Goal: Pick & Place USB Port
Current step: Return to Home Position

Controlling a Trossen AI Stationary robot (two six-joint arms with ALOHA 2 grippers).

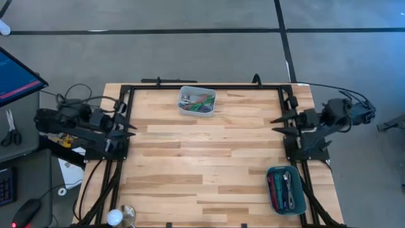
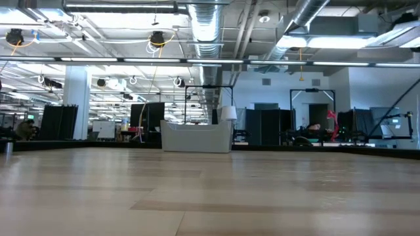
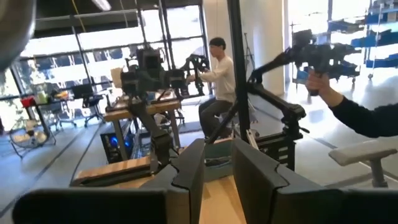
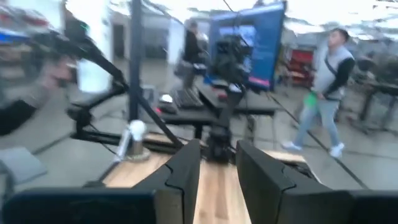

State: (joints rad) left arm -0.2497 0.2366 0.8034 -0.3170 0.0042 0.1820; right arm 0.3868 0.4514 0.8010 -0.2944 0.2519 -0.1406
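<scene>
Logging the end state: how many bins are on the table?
2. The gray bin sits at the far edge of the table, near the middle; the blue bin sits by the near right corner. None looks hidden.

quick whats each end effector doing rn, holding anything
Left end effector: open, holding nothing.
Right end effector: open, holding nothing.

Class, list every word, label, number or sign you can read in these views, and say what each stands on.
No text can be read in any view.
Screen beside the table: blue, any writing too small to read.
Gray bin and blue bin: no label shows.
</scene>
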